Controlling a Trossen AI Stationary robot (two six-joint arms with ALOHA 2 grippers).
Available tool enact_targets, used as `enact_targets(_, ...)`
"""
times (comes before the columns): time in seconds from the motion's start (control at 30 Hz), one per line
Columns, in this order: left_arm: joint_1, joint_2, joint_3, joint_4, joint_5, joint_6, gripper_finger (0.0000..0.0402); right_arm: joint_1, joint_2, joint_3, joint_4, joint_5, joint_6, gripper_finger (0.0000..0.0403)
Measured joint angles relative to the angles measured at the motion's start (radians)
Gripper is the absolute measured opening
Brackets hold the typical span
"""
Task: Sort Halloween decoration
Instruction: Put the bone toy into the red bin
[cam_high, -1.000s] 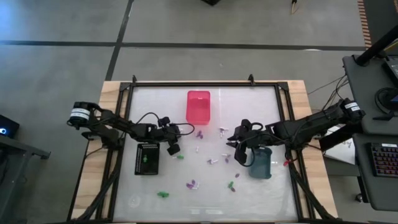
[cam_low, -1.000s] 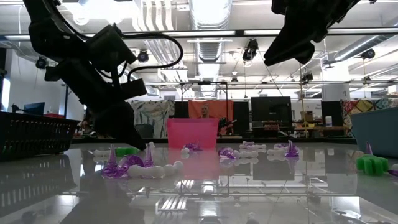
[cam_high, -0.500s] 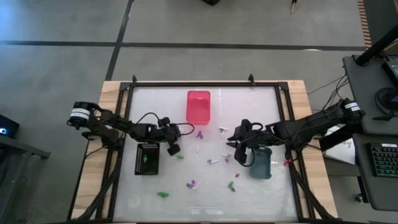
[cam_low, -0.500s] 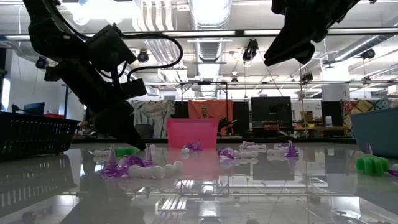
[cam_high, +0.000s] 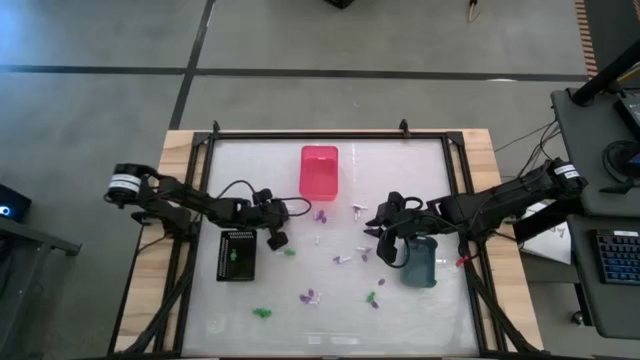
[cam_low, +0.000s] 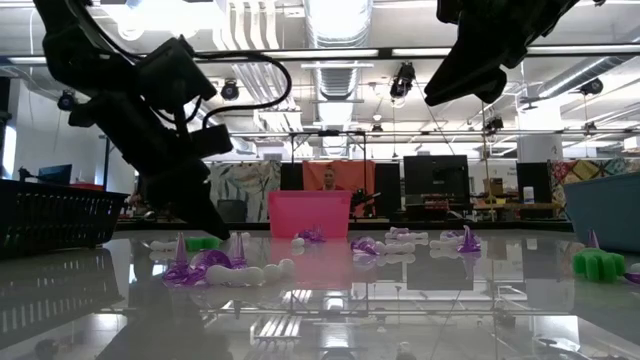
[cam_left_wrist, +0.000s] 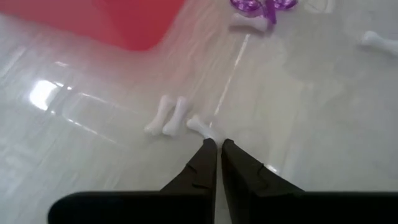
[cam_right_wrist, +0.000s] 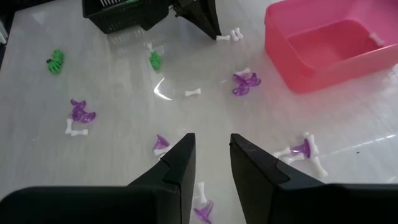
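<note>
Halloween decoration pieces (cam_high: 312, 296) are lying scattered across the desk (cam_high: 430, 310). We are pinching our left claw (cam_left_wrist: 217, 144) fully together at a white bone (cam_left_wrist: 200, 125), apparently missing it; reopening seems necessary.

A pink bin (cam_high: 319, 172) sits toward the far middle of the glossy white table (cam_high: 400, 310), a black basket (cam_high: 237, 254) stands at its left side and a grey-blue bin (cam_high: 420, 263) at its right. A keyboard (cam_high: 621, 271) lies on a desk off the table's right edge.
</note>
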Motion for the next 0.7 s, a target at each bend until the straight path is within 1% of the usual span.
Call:
enact_targets(0.2, -0.003, -0.052, 0.000, -0.021, 0.025, 0.003, 0.0001, 0.000, 0.000, 0.000, 0.000, -0.002, -0.001, 0.0091)
enact_targets(0.4, -0.013, -0.134, 0.000, -0.019, 0.057, 0.017, 0.0001, 0.000, 0.000, 0.000, 0.000, -0.001, -0.001, 0.0091)
enact_targets(0.47, -0.014, -0.169, 0.001, -0.001, 0.073, 0.035, 0.0001, 0.000, 0.000, 0.000, 0.000, -0.002, -0.001, 0.0091)
enact_targets(0.7, -0.011, -0.255, 0.003, 0.106, 0.074, 0.127, 0.0001, 0.000, 0.000, 0.000, 0.000, -0.001, -0.003, 0.0091)
